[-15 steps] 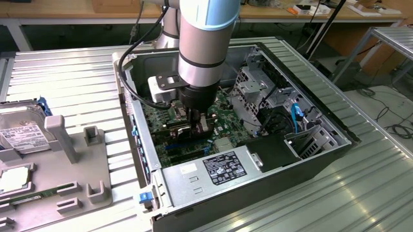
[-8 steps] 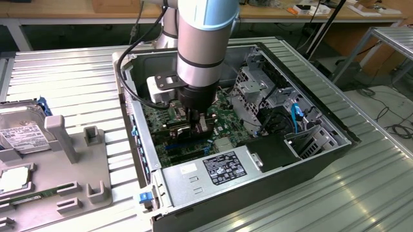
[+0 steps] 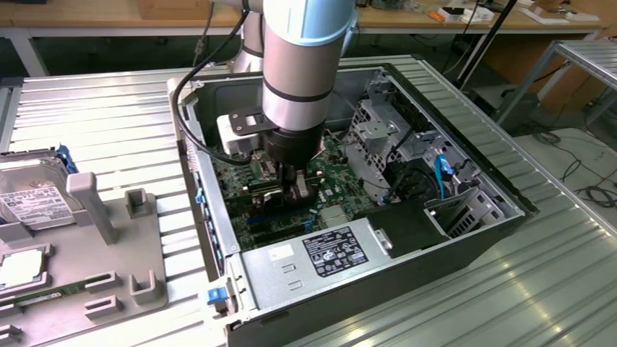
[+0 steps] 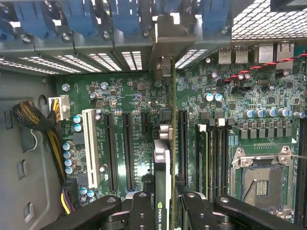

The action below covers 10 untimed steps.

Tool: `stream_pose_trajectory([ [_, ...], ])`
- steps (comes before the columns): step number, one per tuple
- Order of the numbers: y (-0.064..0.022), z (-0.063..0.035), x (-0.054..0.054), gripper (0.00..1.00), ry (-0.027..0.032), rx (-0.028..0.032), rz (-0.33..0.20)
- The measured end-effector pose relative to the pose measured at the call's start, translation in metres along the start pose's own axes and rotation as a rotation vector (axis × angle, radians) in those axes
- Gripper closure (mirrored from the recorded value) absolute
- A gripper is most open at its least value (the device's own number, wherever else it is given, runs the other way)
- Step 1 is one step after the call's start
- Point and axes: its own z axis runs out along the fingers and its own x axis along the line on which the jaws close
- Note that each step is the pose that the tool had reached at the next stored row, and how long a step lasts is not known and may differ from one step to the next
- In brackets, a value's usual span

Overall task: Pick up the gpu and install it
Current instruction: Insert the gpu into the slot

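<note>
An open black desktop computer case [image 3: 482,217] is shown lying on its side on a ribbed silver metal table [image 3: 97,123]. A grey robot arm [image 3: 299,65] is positioned down inside the case, and its black gripper [image 3: 287,186] is placed over the green motherboard [image 4: 129,96].

In the wrist view the gpu [image 4: 162,163], a slim card with a green circuit board, black cooler face and silver metal end bracket, is seen edge-on. It is between the two black fingers [image 4: 142,211], which are opening beside its flat faces. The card is upright over the motherboard, in line with the long black expansion slots [image 4: 128,148]. Its bracket end is pointed at the rear wall, below a row of blue plastic latches [image 4: 124,19]. Whether its connector edge is seated in a slot cannot be told.

The card is judged to be light and stiff but fragile. The board could be cracked by uneven pressure, and the smooth faces could be let slip under a push. The two broad faces near the upper edge are judged the best place to hold it, well away from the contacts.

On the exterior view's left, a grey plastic parts tray [image 3: 106,238] is seen, with a silver hard drive [image 3: 29,195] resting in it.
</note>
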Motion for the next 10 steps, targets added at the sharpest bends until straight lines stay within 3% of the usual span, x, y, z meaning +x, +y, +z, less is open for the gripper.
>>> stream_pose_trajectory([
  [10, 0.0001, 0.0033, 0.0000, 0.73, -0.0003, 0.0001, 0.000],
])
